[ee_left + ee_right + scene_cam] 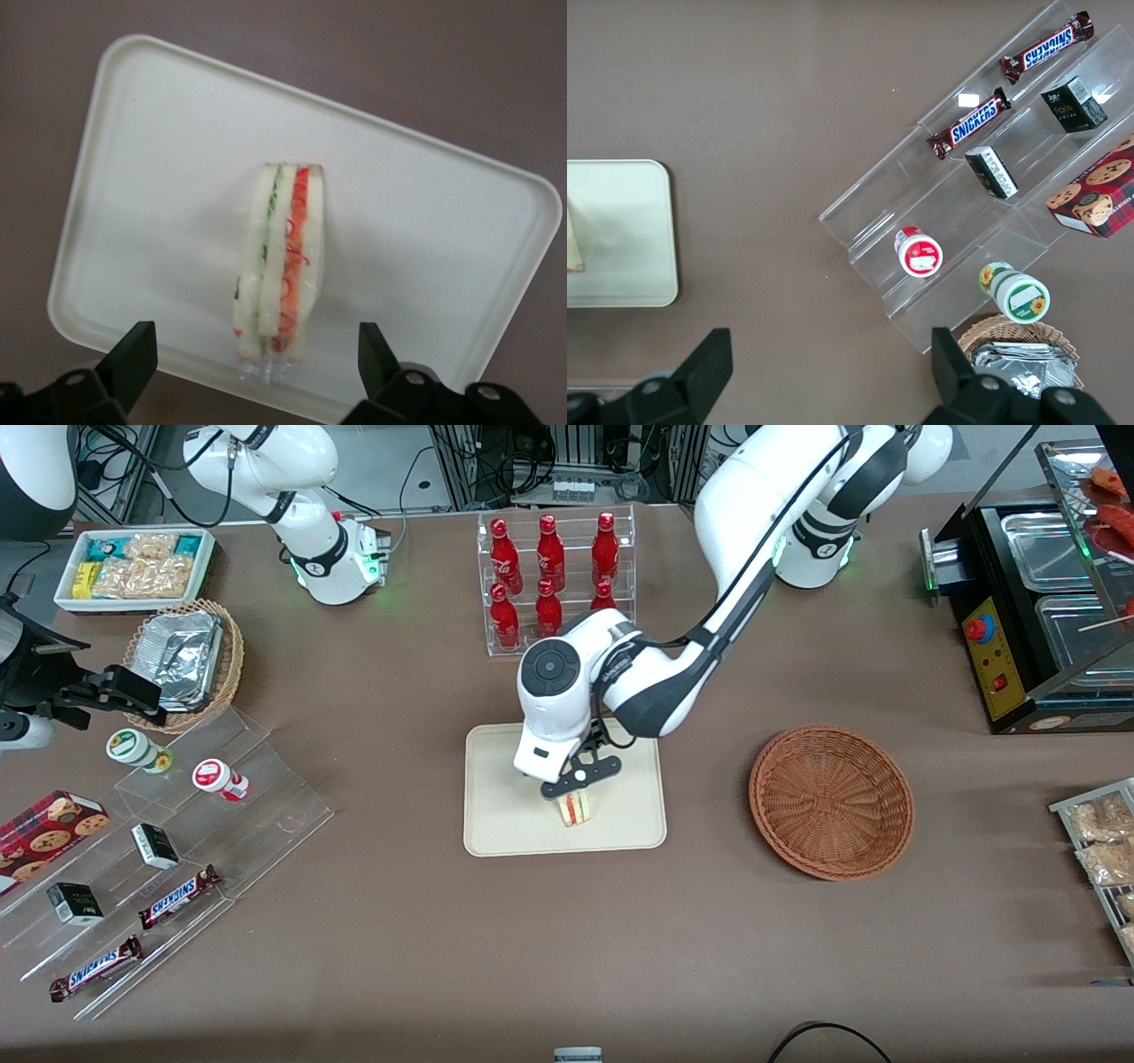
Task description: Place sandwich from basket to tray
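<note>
Directly above the tray's middle, the left arm's gripper (580,784) hangs with its two black fingers (133,359) spread wide and holding nothing. In the wrist view both fingertips stand well clear of the sandwich (279,266), one on each side of it. The sandwich sits on the cream tray (443,230), resting on a bread edge with its cut face up, so the green and red filling stripes show. Its long axis runs straight away from the gripper, square to the line between the two fingertips. In the front view the sandwich (576,808) lies just below the gripper, at about the middle of the tray (496,815). The reddish-brown basket (831,802) stands well apart on the table, toward the working arm's end, with nothing in it. Judging by this, the sandwich is delivered and let go, and the next move is most likely a straight lift, which the wide gap on both sides allows without nudging the bread.
</note>
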Tool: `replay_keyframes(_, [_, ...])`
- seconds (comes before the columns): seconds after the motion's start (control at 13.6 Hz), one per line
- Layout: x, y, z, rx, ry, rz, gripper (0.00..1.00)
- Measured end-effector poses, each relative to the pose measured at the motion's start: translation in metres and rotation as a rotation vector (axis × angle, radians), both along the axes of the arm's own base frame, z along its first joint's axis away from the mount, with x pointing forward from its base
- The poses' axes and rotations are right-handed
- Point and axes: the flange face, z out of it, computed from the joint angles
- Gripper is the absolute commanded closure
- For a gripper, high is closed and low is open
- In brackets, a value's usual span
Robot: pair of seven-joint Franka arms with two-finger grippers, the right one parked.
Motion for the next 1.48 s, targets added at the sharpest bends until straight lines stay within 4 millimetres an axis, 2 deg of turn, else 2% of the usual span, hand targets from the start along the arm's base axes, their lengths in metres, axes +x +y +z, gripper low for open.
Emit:
replay_keyframes(0.22, [0.034,0.039,0.032,0.022,0.021,-0.075,0.00])
replay_keyframes(0.37, [0.057,0.077,0.054,0.036,0.036,-0.075,0.00])
replay_keyframes(0.44, [0.069,0.100,0.066,0.039,0.043,-0.054,0.00])
replay_keyframes(0.59, [0.097,0.163,0.091,0.007,0.075,-0.064,0.00])
replay_keyframes(0.74, [0.112,0.225,0.102,-0.021,0.105,-0.131,0.00])
replay_keyframes(0.89, [0.112,0.270,0.103,-0.024,0.131,-0.184,0.00])
replay_keyframes(0.96, [0.110,0.285,0.103,-0.022,0.140,-0.208,0.00])
replay_keyframes(1.25, [0.098,0.325,0.116,-0.018,0.151,-0.291,0.00])
replay_keyframes(1.48, [0.090,0.369,0.138,-0.030,0.162,-0.358,0.00])
